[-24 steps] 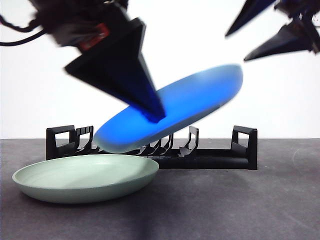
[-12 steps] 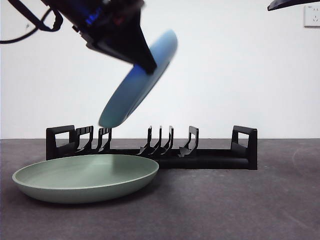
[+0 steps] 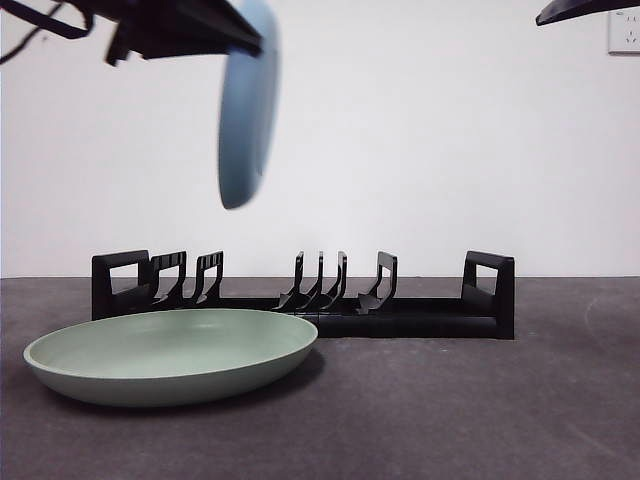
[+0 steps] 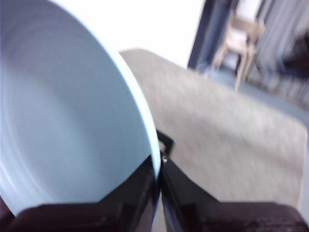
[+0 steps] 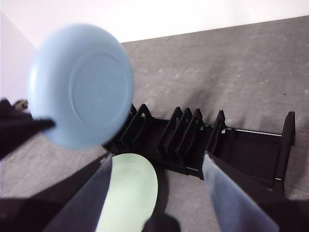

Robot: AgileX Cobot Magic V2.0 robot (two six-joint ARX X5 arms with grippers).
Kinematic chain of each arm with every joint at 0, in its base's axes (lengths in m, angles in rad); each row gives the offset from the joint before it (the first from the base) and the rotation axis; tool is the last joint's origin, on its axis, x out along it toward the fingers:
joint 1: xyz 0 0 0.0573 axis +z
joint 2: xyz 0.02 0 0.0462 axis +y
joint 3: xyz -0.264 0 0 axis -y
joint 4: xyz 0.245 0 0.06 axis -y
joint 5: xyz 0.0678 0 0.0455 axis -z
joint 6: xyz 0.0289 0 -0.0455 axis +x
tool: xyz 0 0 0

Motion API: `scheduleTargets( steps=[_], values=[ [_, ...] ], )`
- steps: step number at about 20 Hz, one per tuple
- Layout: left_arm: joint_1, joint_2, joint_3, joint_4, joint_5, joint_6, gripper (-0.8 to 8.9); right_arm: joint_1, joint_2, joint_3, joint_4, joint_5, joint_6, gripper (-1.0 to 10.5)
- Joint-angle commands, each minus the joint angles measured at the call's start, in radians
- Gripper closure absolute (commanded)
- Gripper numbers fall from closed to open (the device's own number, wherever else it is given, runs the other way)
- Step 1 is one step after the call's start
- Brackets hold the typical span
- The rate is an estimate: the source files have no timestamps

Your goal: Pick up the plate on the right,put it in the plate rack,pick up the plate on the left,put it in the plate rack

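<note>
A light blue plate (image 3: 248, 110) hangs nearly upright, edge-on, high above the left end of the plate rack (image 3: 300, 298). My left gripper (image 4: 158, 176) is shut on its rim, and the plate's inside (image 4: 63, 121) fills the left part of the left wrist view. In the front view that arm (image 3: 180, 25) is the dark shape at the top left. A pale green plate (image 3: 170, 355) lies flat on the table in front of the rack's left half. My right gripper (image 5: 158, 159) is open and holds nothing, high above the rack (image 5: 203, 140), looking down on the blue plate's underside (image 5: 82, 84) and the green plate (image 5: 128, 193).
The rack's divider prongs (image 3: 320, 280) stand bare, with a boxy handle at each end (image 3: 490, 290). The right arm shows only as a black tip (image 3: 585, 8) at the top right corner. Dark grey table surface (image 3: 480, 410) spreads to the right of the green plate.
The left gripper has lifted the blue plate up and to the left and turned it from slanted to almost upright. The right gripper withdrew to the top right corner.
</note>
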Motion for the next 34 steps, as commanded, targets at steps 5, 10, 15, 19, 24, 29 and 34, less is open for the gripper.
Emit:
scheduleTargets(
  steps=[5,10,15,19,24,29,34],
  values=[
    [0.157,0.01,0.004,0.059,0.105,-0.111,8.23,0.0,0.0,0.001,0.002,0.003,-0.009,6.3],
    [0.206,0.05,0.004,0.07,0.132,-0.111,8.23,0.0,0.0,0.002,0.001,0.003,-0.009,6.3],
    [0.22,0.087,0.004,0.073,0.154,-0.111,8.23,0.0,0.0,0.001,-0.004,0.003,-0.009,6.3],
    [0.22,0.122,0.004,0.073,0.155,-0.108,8.23,0.0,0.0,0.002,-0.005,0.003,-0.009,6.3],
    [0.22,0.179,0.004,0.074,0.156,-0.088,8.23,0.0,0.0,0.001,-0.007,0.003,-0.009,6.3],
    [0.22,0.241,0.004,0.074,0.149,-0.053,8.23,0.0,0.0,0.002,-0.008,0.003,-0.009,6.3],
    [0.219,0.263,0.004,0.054,0.115,-0.01,8.21,0.0,0.0,0.001,-0.008,0.003,-0.009,6.3]
  ],
)
